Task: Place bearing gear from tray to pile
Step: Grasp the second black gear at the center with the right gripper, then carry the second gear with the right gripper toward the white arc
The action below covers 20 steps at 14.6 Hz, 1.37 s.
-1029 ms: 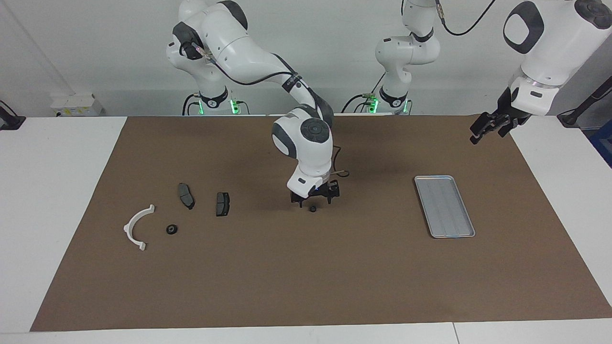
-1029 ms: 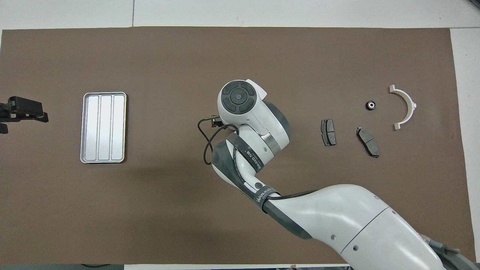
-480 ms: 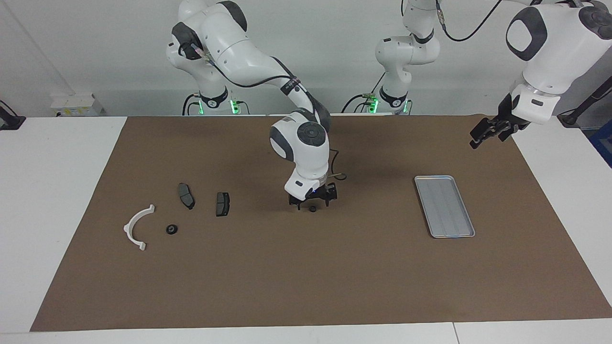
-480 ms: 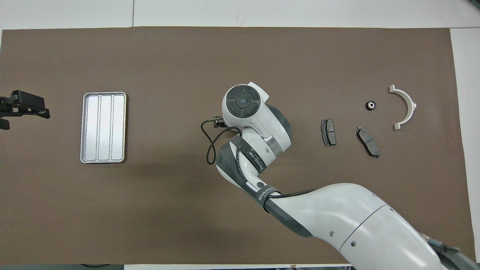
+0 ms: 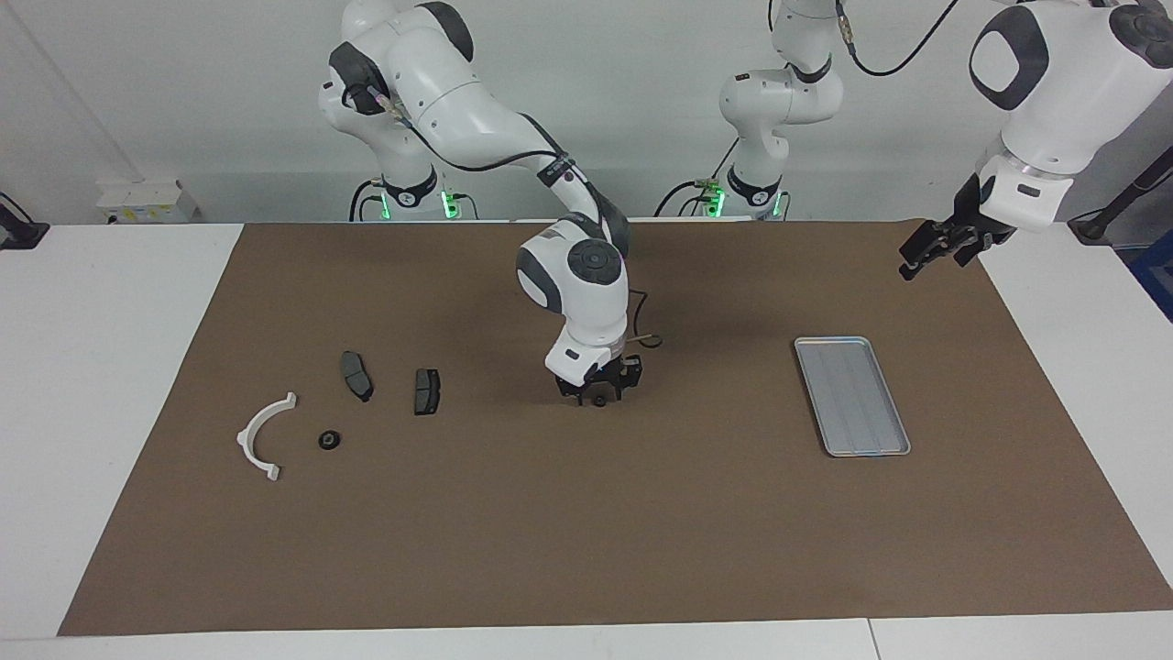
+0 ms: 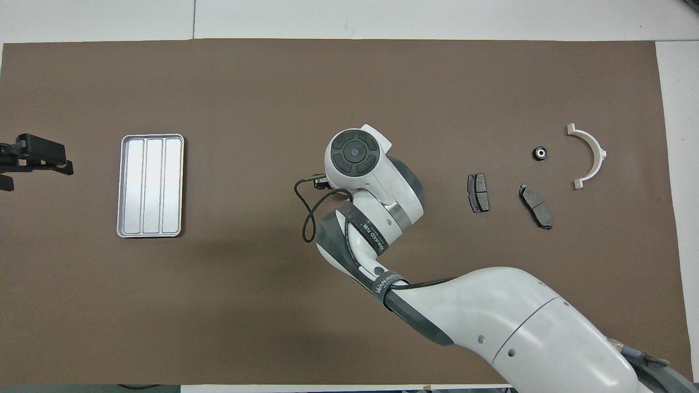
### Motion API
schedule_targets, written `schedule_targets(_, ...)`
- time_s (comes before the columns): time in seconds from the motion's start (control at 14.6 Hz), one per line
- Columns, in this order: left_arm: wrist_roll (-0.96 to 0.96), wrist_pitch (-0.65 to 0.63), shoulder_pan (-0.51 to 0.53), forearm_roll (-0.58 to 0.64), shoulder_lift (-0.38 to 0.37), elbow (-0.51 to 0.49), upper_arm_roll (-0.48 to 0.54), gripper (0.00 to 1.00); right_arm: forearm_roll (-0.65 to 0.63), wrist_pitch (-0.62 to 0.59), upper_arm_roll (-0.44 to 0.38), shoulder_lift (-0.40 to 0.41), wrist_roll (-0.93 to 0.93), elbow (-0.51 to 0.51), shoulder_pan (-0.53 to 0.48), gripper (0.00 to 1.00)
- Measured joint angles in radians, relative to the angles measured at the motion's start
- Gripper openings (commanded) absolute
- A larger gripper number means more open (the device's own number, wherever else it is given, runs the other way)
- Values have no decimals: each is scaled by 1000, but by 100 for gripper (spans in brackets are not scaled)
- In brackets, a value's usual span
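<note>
A small black bearing gear [image 5: 598,401] lies on the brown mat mid-table, between the tray and the pile. My right gripper [image 5: 597,392] stands low over it, open, one finger on each side of the gear. In the overhead view the right wrist hides this gear. The silver tray [image 5: 852,396] [image 6: 150,185] lies bare toward the left arm's end. The pile toward the right arm's end holds a white bracket [image 5: 261,438] [image 6: 590,155], two dark pads [image 5: 356,375] [image 6: 478,192] and a second bearing gear [image 5: 329,440] [image 6: 540,153]. My left gripper [image 5: 933,249] [image 6: 33,159] waits open, with nothing in it.
The brown mat [image 5: 586,550] covers most of the white table. The left gripper hangs over the mat's edge at the left arm's end, farther out than the tray. A cable loop [image 6: 306,215] hangs beside the right wrist.
My right gripper has come down around the mid-table gear and its fingers have drawn closer together. The left arm has shifted only slightly.
</note>
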Motion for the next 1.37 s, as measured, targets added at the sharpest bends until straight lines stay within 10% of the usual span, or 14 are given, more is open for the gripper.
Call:
schedule_targets(0.07,0,0,0,0,-3,0,-3,100,0,8,0,0,0,-6,-1,59)
schedule_targets(0.21,0,0,0,0,-4,0,-5,100,-1,20,0,0,0,-14,-2,1)
schedule_targets(0.69,0,0,0,0,-4,0,-4,100,-27,-162,-7,-21,-57,78,-48,0)
schedule_targets(1.37,0,-1,0,0,-4,0,-5,100,-26,-275,-3,-122,-643,59,-469,0)
